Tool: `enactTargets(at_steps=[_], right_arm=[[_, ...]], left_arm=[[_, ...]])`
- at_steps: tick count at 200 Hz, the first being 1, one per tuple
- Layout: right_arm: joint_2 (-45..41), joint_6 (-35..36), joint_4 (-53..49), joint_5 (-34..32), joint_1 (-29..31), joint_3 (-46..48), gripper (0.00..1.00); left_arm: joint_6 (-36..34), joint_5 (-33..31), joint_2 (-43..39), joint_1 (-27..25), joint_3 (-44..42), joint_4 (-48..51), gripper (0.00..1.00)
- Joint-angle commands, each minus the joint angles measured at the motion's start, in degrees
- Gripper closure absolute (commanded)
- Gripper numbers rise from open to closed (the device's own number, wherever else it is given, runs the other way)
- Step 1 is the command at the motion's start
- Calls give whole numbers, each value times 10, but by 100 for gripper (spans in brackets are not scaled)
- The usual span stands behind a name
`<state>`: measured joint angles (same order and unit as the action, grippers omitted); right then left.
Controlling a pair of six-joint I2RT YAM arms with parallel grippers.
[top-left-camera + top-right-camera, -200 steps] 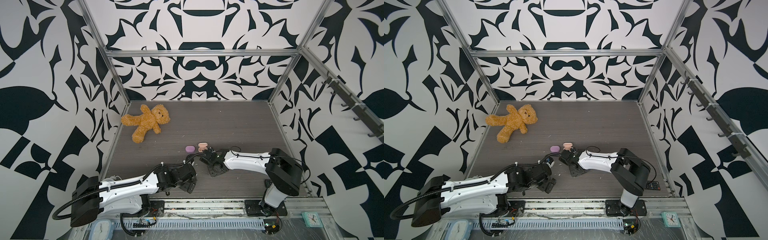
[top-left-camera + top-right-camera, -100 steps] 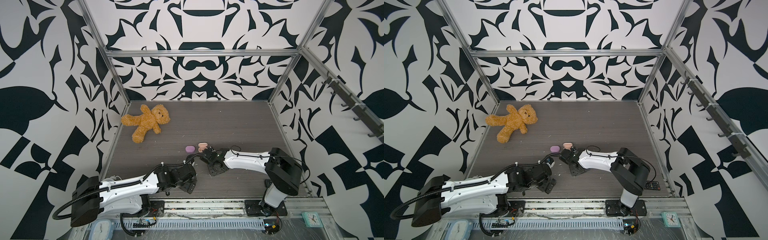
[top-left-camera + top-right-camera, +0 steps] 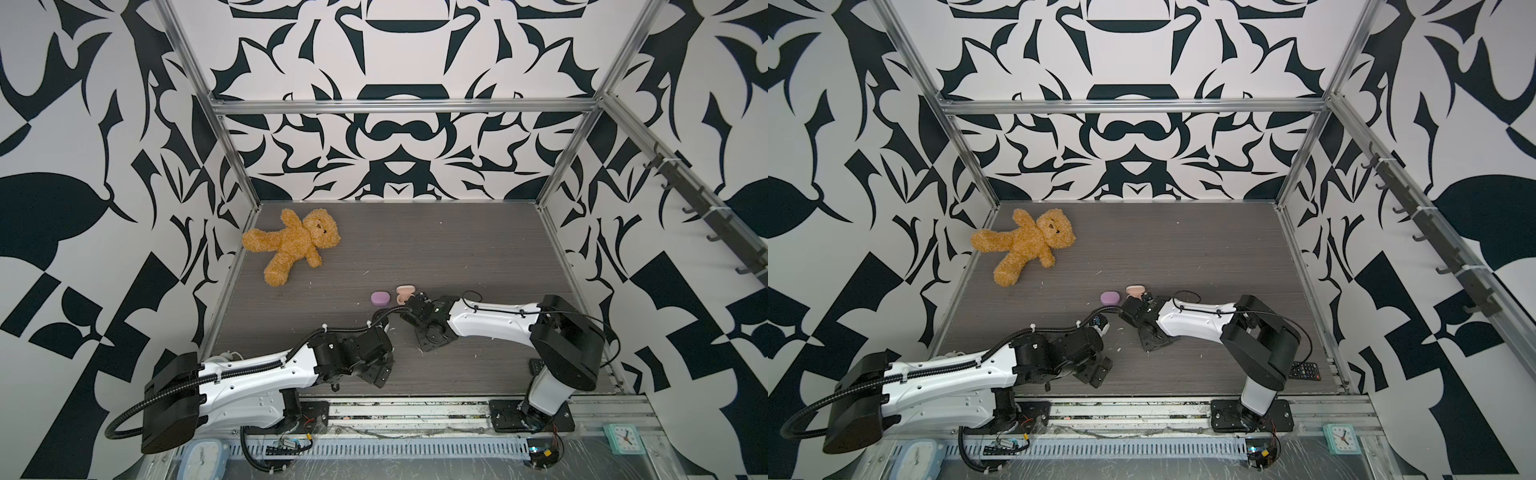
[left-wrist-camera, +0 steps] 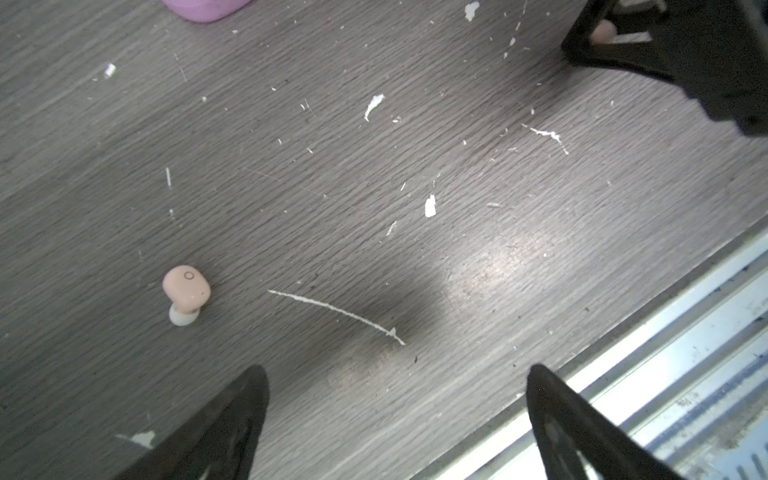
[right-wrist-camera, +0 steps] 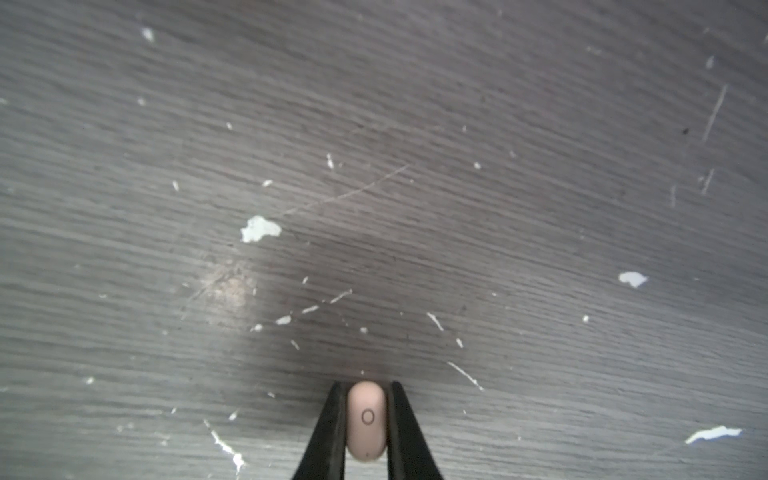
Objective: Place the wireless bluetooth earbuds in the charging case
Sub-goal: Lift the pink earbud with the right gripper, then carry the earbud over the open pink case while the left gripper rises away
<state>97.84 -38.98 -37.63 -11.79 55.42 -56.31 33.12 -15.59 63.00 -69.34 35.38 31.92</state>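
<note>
while the left gripper (image 4: 397, 374) hangs low over the grey table (image 3: 478, 257) near the front rail, its two black fingers stand far apart with nothing between them. just ahead of one finger lies a loose peach bud (image 4: 186, 291) with a small white tip, flat on the table and touching nothing else. farther on sits the lilac case (image 3: 380, 298), and just beside it the peach case (image 3: 405, 292), which seems to have its lid up. many white scraps (image 4: 430, 206) and one long thin white strip lie on the table around the bud, but none of them sit on it. a brown teddy bear (image 3: 297, 245) lies on its back at the far left, well apart from the cases. a small black thing with buttons (image 3: 1304, 370) lies by the right arm's base, and a teal clock (image 3: 622, 440) sits below the front rail. the left arm lies low along the front and reaches toward the middle, with its wrist tipped down. the right arm reaches from the right side to the middle, low and nearly flat, and its wrist bends so the right gripper (image 5: 366, 384) points down at the table, near the peach case. its fingers are pinched tight on a held peach bud (image 5: 366, 419), with the little ring mark facing the wrist camera.
</note>
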Motion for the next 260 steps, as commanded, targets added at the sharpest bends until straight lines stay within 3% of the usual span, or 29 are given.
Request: enactTargets(at_steps=[1, 29, 74, 161, 222, 260], right_arm=[[17, 2, 3, 2, -6, 3, 83], [15, 1, 3, 23, -6, 2, 86], [-7, 2, -7, 23, -6, -2, 100], [-100, 18, -35, 20, -6, -19, 100], [-139, 58, -35, -7, -12, -51, 100], [-143, 94, -1, 42, -35, -69, 100]], left_arm=[[0, 0, -1, -2, 18, 2, 1], [0, 0, -3, -2, 17, 1, 1], [-2, 0, -9, -2, 22, 2, 1], [-13, -29, -54, -2, 27, -3, 1], [-11, -119, -144, -2, 90, 35, 1], [-144, -226, -190, -1, 131, 62, 1]])
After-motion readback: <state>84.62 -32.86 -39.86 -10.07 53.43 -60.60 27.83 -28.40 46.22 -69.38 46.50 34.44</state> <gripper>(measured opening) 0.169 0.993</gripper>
